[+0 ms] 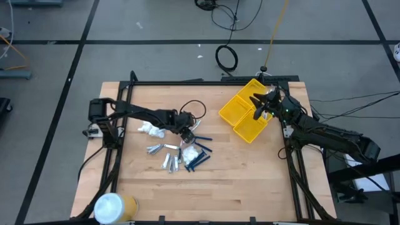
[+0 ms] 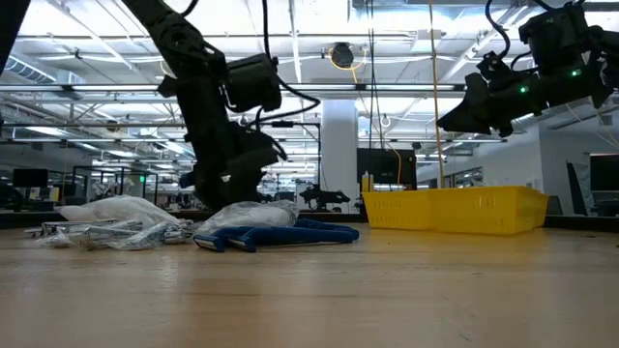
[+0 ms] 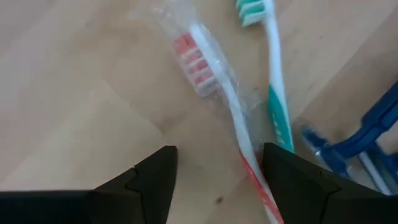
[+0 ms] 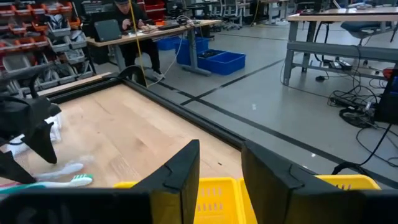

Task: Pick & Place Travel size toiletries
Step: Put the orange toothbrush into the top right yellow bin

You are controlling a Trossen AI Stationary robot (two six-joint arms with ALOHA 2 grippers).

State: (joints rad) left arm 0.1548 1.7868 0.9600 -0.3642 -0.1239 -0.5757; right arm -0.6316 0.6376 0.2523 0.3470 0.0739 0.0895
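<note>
Clear wrap covers the red toothbrush (image 3: 214,99) lying mid-frame in the left wrist view, between the parted, empty fingers of the left gripper (image 3: 214,180); the rest of the toiletries (image 1: 181,153) sit centre of the high view. This looks like the picking step: next, lower and close. The right gripper (image 1: 261,107), fingers slightly apart and empty, hangs over the yellow bin (image 1: 240,122) at upper right

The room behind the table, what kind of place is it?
Most likely a robotics lab or workshop: a wooden table on a grey taped floor, workbenches and blue bins behind, a person at a desk.
</note>
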